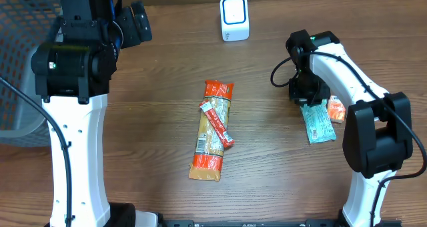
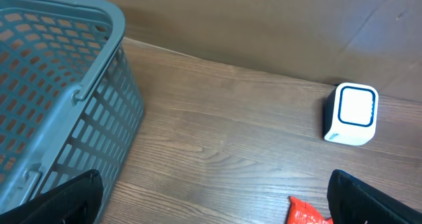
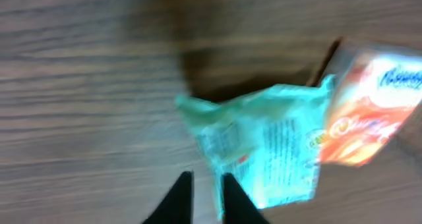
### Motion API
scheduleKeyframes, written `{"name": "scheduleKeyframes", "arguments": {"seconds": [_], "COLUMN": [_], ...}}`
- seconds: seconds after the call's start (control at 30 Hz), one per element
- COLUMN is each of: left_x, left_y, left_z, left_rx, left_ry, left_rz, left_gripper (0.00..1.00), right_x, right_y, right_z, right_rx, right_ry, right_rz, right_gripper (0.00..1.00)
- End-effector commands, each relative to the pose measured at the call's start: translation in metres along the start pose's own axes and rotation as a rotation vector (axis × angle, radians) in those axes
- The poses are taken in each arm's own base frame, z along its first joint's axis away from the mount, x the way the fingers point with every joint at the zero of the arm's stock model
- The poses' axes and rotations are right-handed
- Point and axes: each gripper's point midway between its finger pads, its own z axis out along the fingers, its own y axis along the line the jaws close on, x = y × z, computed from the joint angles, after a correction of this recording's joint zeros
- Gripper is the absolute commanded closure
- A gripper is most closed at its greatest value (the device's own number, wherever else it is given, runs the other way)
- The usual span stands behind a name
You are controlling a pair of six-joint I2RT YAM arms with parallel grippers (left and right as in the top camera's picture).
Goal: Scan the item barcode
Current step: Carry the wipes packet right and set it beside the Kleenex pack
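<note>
A teal packet [image 1: 318, 122] lies flat at the right of the table, with a small orange packet [image 1: 335, 109] against its far side. My right gripper [image 1: 308, 93] is low over the teal packet's upper end. The right wrist view is blurred: the teal packet [image 3: 270, 145] has a lifted, crumpled corner and the gripper [image 3: 206, 184] sits at its edge, jaws a narrow slit apart. Whether the edge is pinched is unclear. The white barcode scanner [image 1: 234, 18] stands at the back centre. My left gripper [image 2: 217, 201] hangs wide open and empty, high at the left.
A long orange-ended packet [image 1: 211, 130] lies mid-table with a slim red stick packet [image 1: 217, 123] across it; its red tip [image 2: 306, 214] shows in the left wrist view. A grey mesh basket [image 1: 20, 60] fills the far left, also near the left wrist camera [image 2: 59, 85].
</note>
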Motion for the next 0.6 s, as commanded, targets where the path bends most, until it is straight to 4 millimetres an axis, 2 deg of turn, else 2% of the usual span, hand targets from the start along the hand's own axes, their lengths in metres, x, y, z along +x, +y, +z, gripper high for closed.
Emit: {"name": "scheduleKeyframes", "arguments": {"seconds": [0.0, 0.23, 0.33, 0.43, 0.57], "left_x": [-0.004, -0.004, -0.004, -0.004, -0.004], "left_y": [0.004, 0.004, 0.004, 0.004, 0.004], "left_z": [-0.003, -0.003, -0.003, -0.003, -0.003], "left_rx": [-0.01, -0.01, -0.01, -0.01, -0.01], "left_ry": [-0.014, -0.014, -0.014, -0.014, -0.014], "left_rz": [0.012, 0.012, 0.012, 0.012, 0.012], "left_gripper": [0.0, 0.0, 0.0, 0.0, 0.0], "right_x": [0.011, 0.021, 0.025, 0.025, 0.026], "right_y": [0.012, 0.01, 0.0, -0.009, -0.007], "right_z": [0.002, 0.028, 0.037, 0.041, 0.041], "right_rx": [-0.077, -0.062, -0.009, 0.045, 0.044], "right_ry": [0.035, 0.065, 0.07, 0.063, 0.064], "right_rz": [0.002, -0.001, -0.002, -0.003, -0.007], "right_gripper": [0.9, 0.91, 0.91, 0.91, 0.91]}}
